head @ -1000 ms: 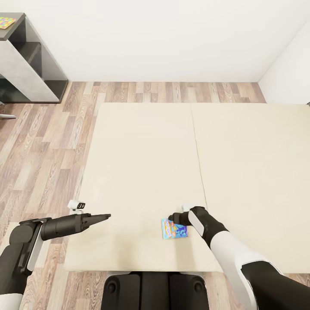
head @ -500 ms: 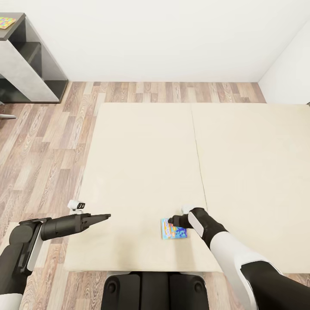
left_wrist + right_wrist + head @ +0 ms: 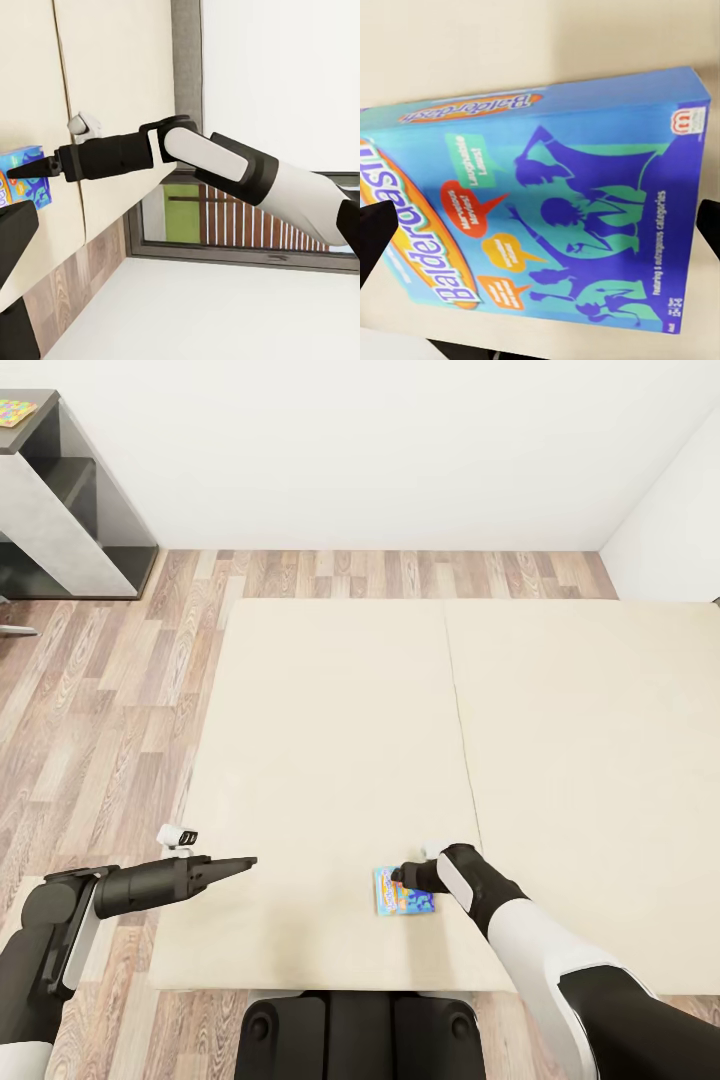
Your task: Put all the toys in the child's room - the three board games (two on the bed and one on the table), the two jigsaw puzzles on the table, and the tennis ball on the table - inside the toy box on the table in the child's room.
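Board game: the blue board game (image 3: 405, 891) lies flat on the bed (image 3: 330, 710), near its front edge, about midway along.
Right gripper: the right gripper (image 3: 540, 229) hangs over the box, fingers spread, the left one over the title end.
Left gripper: the left gripper (image 3: 240, 863) hovers apart; fingers spread open.
Risk: judged, closing unevenly could skew the box and let it slip.

cream bed (image 3: 330, 740), blue board game (image 3: 404, 891) flat near its edge

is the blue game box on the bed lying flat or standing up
Lying flat: the blue board game rests cover-up on the bed, with the right gripper at its far edge.
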You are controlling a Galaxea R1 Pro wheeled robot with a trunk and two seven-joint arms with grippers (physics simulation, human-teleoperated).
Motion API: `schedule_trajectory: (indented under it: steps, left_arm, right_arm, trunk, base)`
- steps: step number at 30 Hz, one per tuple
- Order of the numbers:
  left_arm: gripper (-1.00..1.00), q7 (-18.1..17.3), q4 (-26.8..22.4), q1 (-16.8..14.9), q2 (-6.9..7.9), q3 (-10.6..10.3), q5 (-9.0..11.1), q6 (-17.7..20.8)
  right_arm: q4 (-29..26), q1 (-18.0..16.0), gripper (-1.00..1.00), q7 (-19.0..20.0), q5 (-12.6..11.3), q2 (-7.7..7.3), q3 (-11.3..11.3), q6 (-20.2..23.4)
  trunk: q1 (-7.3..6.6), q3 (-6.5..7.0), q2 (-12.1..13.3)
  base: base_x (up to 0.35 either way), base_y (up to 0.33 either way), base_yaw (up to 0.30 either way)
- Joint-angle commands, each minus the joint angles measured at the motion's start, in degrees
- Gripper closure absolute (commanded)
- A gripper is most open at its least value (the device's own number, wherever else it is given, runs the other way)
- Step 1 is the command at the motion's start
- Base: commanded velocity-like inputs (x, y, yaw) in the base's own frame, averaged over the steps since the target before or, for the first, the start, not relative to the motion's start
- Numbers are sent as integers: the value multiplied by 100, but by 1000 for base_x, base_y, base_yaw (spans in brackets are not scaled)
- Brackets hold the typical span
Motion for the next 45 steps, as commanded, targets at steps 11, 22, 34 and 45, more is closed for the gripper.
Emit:
schedule_trajectory:
  steps: [11,22,34,45]
  left_arm:
    - [-100,-24,-2,-1,1,0,2,61]
    - [-100,-24,-2,-1,9,0,4,61]
    - [-100,-24,-2,-1,13,0,4,61]
    - [-100,-24,-2,-1,19,0,4,61]
  right_arm:
    - [3,-2,-100,12,-27,2,43,8]
    - [3,-2,-100,17,-26,-1,44,-38]
    - [4,-2,-100,17,-24,-5,42,-45]
    - [4,-2,-100,17,-25,-1,44,-47]
  trunk:
    - [3,-6,-9]
    - [3,-6,-9]
    - [3,-6,-9]
    - [3,-6,-9]
  base:
    - [0,0,0]
    - [0,0,0]
    - [0,0,0]
    - [0,0,0]
